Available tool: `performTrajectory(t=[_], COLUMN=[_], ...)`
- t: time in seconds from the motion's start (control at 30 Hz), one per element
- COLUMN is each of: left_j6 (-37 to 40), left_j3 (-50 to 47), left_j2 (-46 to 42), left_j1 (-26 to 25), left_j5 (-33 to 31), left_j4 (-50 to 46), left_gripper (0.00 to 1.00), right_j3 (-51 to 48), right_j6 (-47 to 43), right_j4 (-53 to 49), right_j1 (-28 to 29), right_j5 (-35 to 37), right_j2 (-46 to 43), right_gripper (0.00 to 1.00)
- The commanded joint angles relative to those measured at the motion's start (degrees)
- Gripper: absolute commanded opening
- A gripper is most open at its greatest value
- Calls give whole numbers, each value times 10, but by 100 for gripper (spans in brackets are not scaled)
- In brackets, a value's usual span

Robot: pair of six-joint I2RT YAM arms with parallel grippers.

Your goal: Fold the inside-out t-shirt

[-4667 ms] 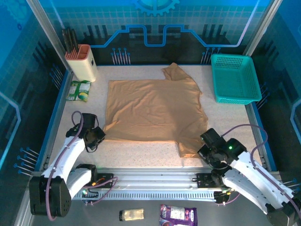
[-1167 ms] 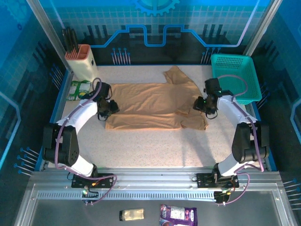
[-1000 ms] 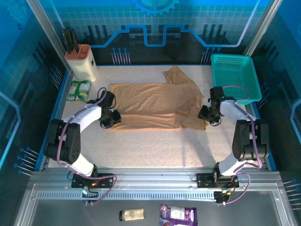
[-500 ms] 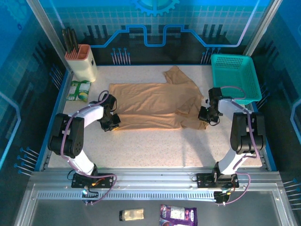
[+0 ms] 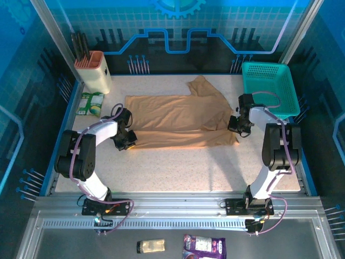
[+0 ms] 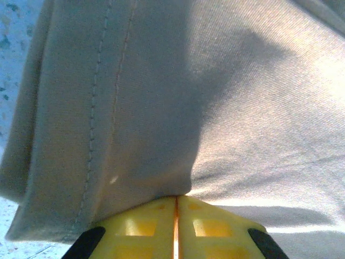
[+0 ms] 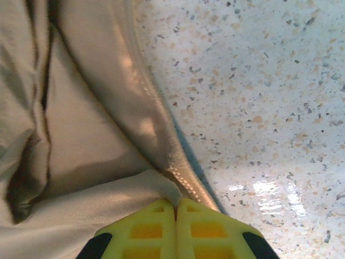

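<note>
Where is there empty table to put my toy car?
Biggest bare patch of table lies between the t-shirt and the arm bases. A thin strip runs behind it, from knife block to the far sleeve. Crowded: the basket side and the shirt's ends, pinched by left hand and right hand.

Robot lab test cell, speckled counter (image 5: pixel 178 167) enclosed by aluminium frame rails (image 5: pixel 178 208), blue circuit-pattern wall panels (image 5: pixel 178 32), household props: knife block (image 5: pixel 94 70), teal basket (image 5: pixel 269 89)

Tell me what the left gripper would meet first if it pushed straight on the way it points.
The inside-out t-shirt: the left gripper is shut on its edge, with more tan cloth straight ahead; the depth beyond is unclear.
</note>
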Motion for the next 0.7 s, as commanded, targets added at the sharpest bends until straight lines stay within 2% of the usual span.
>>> performTrajectory(t=[0.0, 0.43, 0.63, 0.67], left_j6=[9, 8, 8, 8], left_j3=[-21, -24, -25, -25], left_j2=[4, 3, 3, 3], left_j1=[11, 13, 13, 13], left_j5=[-29, -30, -28, -28], left_j4=[-21, -22, -20, -21], left_gripper=[10, 10, 10, 10], right_j3=[22, 68, 72, 73], right_j6=[-18, -71, -66, -67], right_j4=[-1, 3, 9, 9], right_j1=[-6, -4, -4, -4], right_j5=[20, 1, 25, 27], right_j2=[12, 56, 56, 54], right_gripper=[0, 0, 9, 13])
